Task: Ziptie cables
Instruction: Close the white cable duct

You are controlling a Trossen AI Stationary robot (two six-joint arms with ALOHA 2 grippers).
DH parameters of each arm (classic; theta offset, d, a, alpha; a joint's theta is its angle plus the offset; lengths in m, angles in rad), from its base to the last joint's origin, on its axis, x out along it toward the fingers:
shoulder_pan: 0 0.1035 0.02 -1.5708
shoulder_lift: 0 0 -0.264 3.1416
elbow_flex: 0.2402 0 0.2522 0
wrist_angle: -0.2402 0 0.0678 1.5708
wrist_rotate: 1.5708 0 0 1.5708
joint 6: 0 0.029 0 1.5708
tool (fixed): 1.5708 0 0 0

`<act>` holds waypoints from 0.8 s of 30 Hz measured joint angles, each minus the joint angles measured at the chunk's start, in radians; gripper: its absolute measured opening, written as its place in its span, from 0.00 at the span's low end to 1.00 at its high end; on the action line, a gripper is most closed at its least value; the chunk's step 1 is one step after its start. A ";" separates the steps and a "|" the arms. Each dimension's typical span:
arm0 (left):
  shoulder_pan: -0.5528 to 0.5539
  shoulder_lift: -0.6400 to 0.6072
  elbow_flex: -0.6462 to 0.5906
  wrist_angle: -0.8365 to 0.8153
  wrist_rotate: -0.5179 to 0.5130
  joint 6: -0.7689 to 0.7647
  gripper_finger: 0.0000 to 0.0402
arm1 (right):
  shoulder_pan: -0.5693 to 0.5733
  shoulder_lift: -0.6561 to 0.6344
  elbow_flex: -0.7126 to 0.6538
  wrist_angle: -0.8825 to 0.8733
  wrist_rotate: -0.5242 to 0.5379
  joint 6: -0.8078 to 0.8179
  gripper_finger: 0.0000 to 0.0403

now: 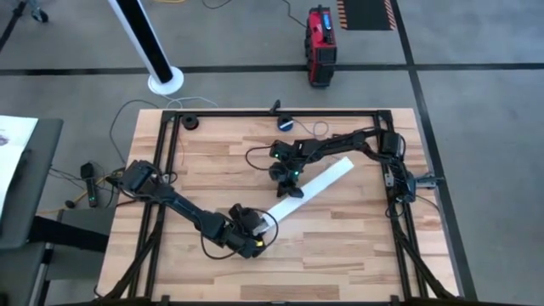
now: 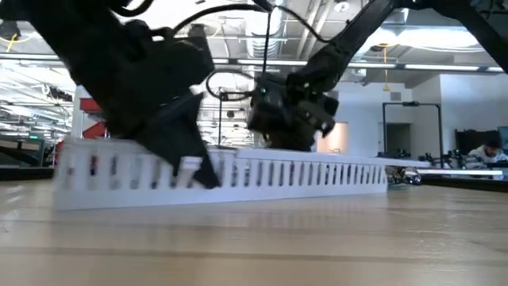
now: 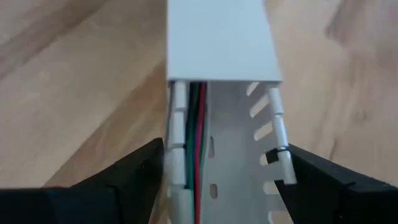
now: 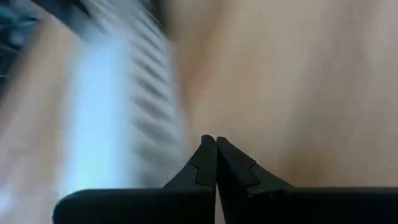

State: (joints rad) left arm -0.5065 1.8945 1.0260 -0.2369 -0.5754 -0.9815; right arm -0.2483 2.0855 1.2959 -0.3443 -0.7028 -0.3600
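I am working at the wooden table [image 1: 340, 246] with both arms reaching toward a long white slotted cable duct [image 1: 319, 184] that is lying diagonally across the middle of the boards. My left gripper [image 3: 221, 171] is sitting at the duct's near, lower end, its two dark fingers [image 3: 134, 171] spread to either side of the channel, one against each slotted wall, so I am straddling the duct [image 3: 236, 124] across its width; whether I am actually squeezing it I cannot tell. Looking down the open channel from my left wrist, I am seeing the cables [image 3: 196, 134], a thin bunch of green, red and dark wires, lying inside the duct along one wall and running under the white lid [image 3: 221, 37] that is covering the farther stretch. My right gripper [image 4: 216, 163] is hovering just beside the duct's middle, on its upper side in the overhead picture, with its fingertips pressed together and holding nothing; the wrist picture is blurred there, showing only the slotted wall [image 4: 146, 87] beside bare wood. From table height, the duct [image 2: 317, 172] is standing as a low white fence of slots, with my left gripper [image 2: 194, 163] dark in front of it and my right gripper [image 2: 286, 119] above and behind it. A small round dark device [image 1: 285, 123] is lying near the table's far edge, well apart from the duct.
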 joint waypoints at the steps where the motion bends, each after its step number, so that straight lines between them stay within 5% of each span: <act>1: -0.002 -0.001 0.000 -0.026 0.001 0.015 0.69 | -0.002 0.002 -0.005 -0.001 0.024 0.011 0.00; 12: -0.001 0.001 -0.003 -0.092 -0.053 0.153 0.69 | -0.019 -0.085 0.004 0.050 0.004 0.037 0.00; 19: 0.004 0.002 -0.004 -0.093 -0.082 0.196 0.69 | 0.007 -0.202 0.004 0.051 -0.120 -0.001 0.00; 24: 0.004 0.002 -0.005 -0.064 -0.094 0.180 0.69 | 0.055 -0.170 0.004 0.035 -0.128 -0.038 0.00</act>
State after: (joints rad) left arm -0.5026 1.8969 1.0210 -0.3006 -0.6695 -0.8017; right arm -0.1937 1.9150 1.2995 -0.3096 -0.8305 -0.3980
